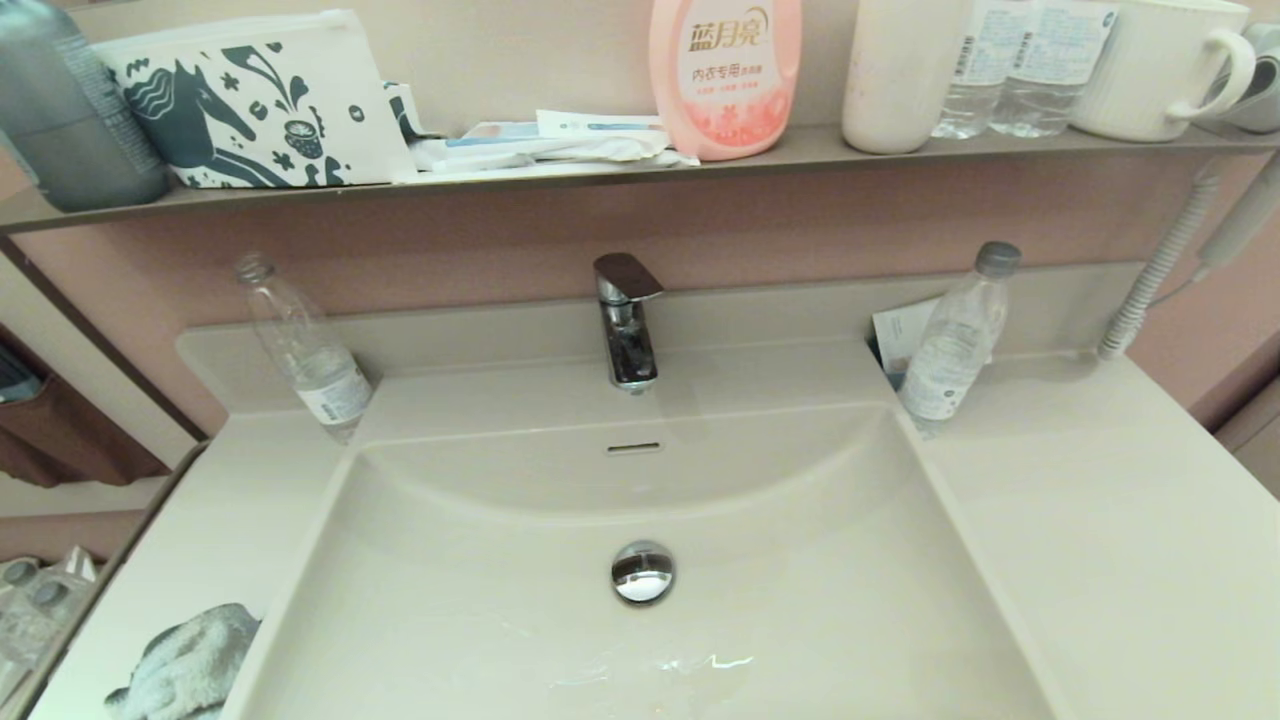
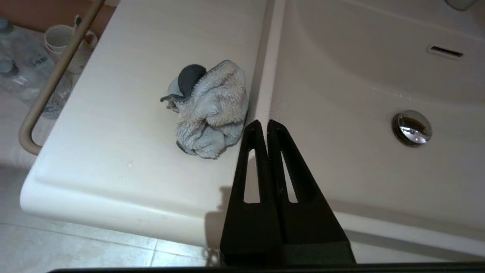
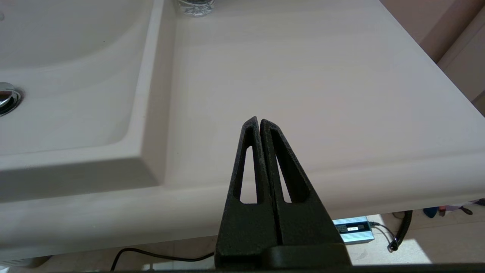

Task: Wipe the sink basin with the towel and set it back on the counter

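The towel (image 2: 210, 110) lies crumpled on the desk (image 2: 125, 57) just left of the basin (image 2: 341, 94), its long axis along the rim. The left tool (image 2: 264, 123) hovers near it, fingers pressed together and empty; the right tool (image 3: 258, 120), likewise closed, hangs over the desk's right side.

The towel (image 2: 208, 112) is pale grey with one dark grey patch, on a cream-beige counter (image 2: 125, 113) matching the cream sink basin (image 1: 640, 620) with its chrome drain plug (image 1: 643, 572), beneath a pink detergent bottle (image 1: 725, 75) and a white pouch (image 1: 255, 100) printed with a dark horse.
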Controlling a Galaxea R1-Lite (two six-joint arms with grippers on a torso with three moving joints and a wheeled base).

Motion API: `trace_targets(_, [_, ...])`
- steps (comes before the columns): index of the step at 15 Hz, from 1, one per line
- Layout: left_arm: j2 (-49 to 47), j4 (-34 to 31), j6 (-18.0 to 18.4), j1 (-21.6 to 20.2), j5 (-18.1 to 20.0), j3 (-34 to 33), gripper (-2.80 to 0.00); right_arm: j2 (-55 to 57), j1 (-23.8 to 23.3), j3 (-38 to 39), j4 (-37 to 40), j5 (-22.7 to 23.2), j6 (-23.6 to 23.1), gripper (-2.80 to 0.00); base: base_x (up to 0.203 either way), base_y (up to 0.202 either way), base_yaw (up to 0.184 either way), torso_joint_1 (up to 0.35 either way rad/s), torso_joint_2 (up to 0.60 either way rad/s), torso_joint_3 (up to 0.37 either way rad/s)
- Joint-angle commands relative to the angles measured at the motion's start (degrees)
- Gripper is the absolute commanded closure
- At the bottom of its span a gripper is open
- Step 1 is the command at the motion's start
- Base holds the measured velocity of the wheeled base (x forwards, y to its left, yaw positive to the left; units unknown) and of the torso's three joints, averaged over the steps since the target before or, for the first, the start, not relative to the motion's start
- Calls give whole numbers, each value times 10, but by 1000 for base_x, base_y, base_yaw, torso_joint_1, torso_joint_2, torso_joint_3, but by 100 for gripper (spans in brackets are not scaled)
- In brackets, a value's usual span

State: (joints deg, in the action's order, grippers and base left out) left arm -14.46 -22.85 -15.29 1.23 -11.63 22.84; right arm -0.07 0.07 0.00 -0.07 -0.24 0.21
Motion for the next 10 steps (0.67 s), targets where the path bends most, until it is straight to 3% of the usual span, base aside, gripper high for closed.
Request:
trace_targets(1, [34, 8, 7, -6, -2, -21, 0, 1, 0, 0, 0, 0, 0, 0, 0, 0, 0, 0, 0, 0])
trace_targets(7, [74, 14, 24, -11, 1, -44, 0, 1, 0, 0, 0, 0, 0, 0, 0, 0, 0, 0, 0, 0])
trace_targets(10, [90, 62, 34, -11, 2, -74, 0, 1, 0, 0, 0, 0, 0, 0, 0, 0, 0, 0, 0, 0])
